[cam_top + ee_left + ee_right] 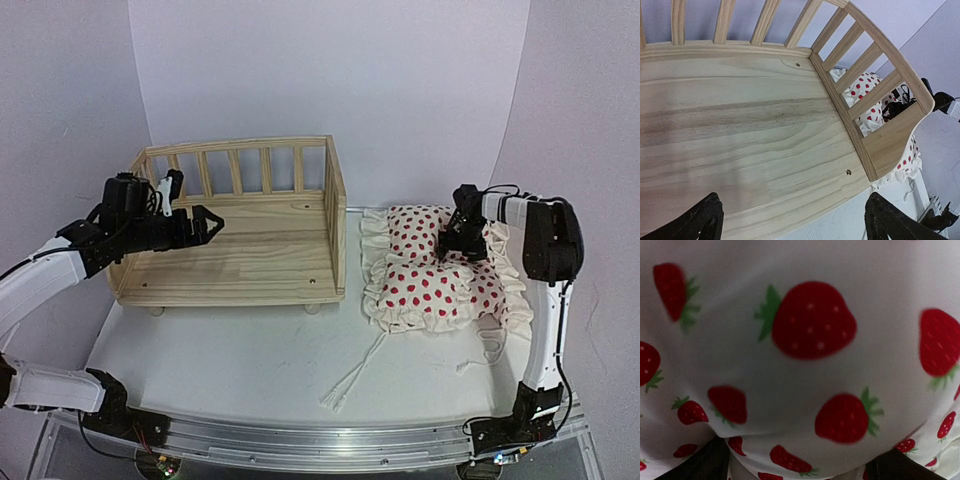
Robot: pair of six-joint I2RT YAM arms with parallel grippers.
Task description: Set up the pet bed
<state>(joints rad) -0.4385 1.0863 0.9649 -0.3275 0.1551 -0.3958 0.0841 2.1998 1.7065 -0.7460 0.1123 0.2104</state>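
Your left gripper [208,226] hangs released over the pine bed frame [250,255], left side of the tabletop [230,350]. Your right gripper [458,245] (also spread) rests on the strawberry-print cushion [430,288], right side.

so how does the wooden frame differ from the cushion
The wooden frame is bare pine with slatted rails; the cushion is white ruffled fabric with red strawberries. The frame stands on feet; the cushion lies slumped, strings trailing. Both rest on the table.

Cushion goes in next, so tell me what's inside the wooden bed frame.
Only bare pine floor; nothing lies in the frame. The open left gripper hovers above it. Its arm hides the floor's left edge.
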